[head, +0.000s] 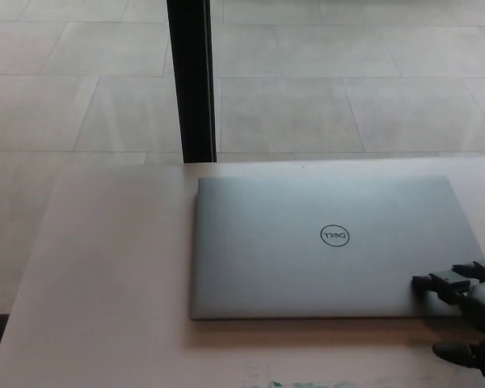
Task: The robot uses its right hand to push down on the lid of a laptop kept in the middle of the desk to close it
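Laptop (pixel 331 246) first, as we see it from the head view: it lies shut and flat in the middle of the worktop (pixel 105 275), grey lid up, a round logo (pixel 335 235) near the lid's centre. Its back edge runs close along the worktop's far edge, and its front edge stops short of the near edge.

Our right hand (pixel 469 311) comes in at the near right corner of the worktop, black, with two fingers (pixel 436 282) stretched out and resting on the lid's near right corner (the thumb sits lower, off the laptop's front edge). We see it grasping nothing, fingers spread apart.

Beyond the worktop's far edge stands a black post (pixel 192 81), upright on a pale tiled floor (pixel 347 89).
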Controlling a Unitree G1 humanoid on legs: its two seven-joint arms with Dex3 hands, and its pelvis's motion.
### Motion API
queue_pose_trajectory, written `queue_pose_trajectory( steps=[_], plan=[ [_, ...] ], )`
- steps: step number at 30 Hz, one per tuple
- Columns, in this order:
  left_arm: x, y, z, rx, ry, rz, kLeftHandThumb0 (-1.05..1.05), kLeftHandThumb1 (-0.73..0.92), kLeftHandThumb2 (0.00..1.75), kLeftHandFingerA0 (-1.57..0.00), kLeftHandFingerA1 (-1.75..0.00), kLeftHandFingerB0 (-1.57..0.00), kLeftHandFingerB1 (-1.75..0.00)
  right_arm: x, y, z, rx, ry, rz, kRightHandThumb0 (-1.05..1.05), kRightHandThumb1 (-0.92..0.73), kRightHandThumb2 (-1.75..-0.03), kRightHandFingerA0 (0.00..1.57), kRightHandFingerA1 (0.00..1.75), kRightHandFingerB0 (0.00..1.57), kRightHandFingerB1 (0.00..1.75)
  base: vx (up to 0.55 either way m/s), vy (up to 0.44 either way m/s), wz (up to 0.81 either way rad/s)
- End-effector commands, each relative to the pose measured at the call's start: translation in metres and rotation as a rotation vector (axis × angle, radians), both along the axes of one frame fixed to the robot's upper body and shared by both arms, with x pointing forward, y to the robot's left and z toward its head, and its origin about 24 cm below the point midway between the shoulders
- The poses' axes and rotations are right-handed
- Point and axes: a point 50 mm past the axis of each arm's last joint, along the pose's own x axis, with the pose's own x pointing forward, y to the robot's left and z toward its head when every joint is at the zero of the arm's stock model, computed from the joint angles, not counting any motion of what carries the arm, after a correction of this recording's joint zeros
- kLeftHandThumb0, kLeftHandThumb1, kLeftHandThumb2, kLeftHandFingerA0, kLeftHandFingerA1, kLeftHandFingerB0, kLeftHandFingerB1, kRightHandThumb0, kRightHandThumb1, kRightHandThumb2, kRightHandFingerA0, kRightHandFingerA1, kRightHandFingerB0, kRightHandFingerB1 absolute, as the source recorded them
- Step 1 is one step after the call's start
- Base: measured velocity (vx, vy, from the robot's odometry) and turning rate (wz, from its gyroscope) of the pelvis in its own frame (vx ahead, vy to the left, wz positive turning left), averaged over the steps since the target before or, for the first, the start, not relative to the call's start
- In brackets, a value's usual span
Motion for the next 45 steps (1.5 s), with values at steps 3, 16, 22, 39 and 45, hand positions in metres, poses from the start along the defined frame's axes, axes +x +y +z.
queue_pose_trajectory(
  steps=[3, 16, 22, 39, 45],
  plan=[
    [0.001, 0.008, 0.009, 0.029, -0.016, 0.016, -1.05, 0.76, 0.70, -0.25, -0.43, -0.20, -0.36, -0.027, -0.022, -0.033, -0.030, 0.225, -0.091, -0.83, -0.92, -0.71, 0.28, 0.55, 0.32, 0.38, 0.00, 0.000, 0.00],
    [0.001, 0.010, 0.010, 0.023, -0.028, 0.032, -1.05, 0.76, 0.71, -0.24, -0.42, -0.19, -0.34, 0.000, -0.059, 0.080, 0.534, -0.031, -0.246, -0.79, -0.92, -0.72, 0.42, 0.57, 0.37, 0.40, 0.00, 0.000, 0.00],
    [-0.001, 0.010, 0.010, 0.019, -0.031, 0.029, -1.05, 0.77, 0.70, -0.22, -0.44, -0.19, -0.36, -0.024, -0.111, 0.124, 0.856, -0.231, -0.452, -0.72, -0.92, -0.70, 0.47, 0.52, 0.40, 0.41, 0.00, 0.000, 0.00],
    [-0.003, 0.010, 0.008, 0.013, -0.015, 0.041, -1.05, 0.78, 0.71, -0.24, -0.44, -0.19, -0.36, -0.174, -0.250, 0.097, 1.521, -1.263, -1.286, -0.74, -0.91, -0.68, 0.62, 1.16, 0.25, 0.79, 0.00, 0.000, 0.00],
    [-0.006, 0.012, 0.007, 0.006, -0.007, 0.057, -1.05, 0.53, 1.09, -0.21, -0.50, -0.15, -0.42, -0.212, -0.259, 0.065, 1.604, -1.392, -1.471, -0.76, -0.91, -0.70, 0.44, 1.36, 0.14, 0.79, 0.00, 0.000, 0.00]
  ],
)
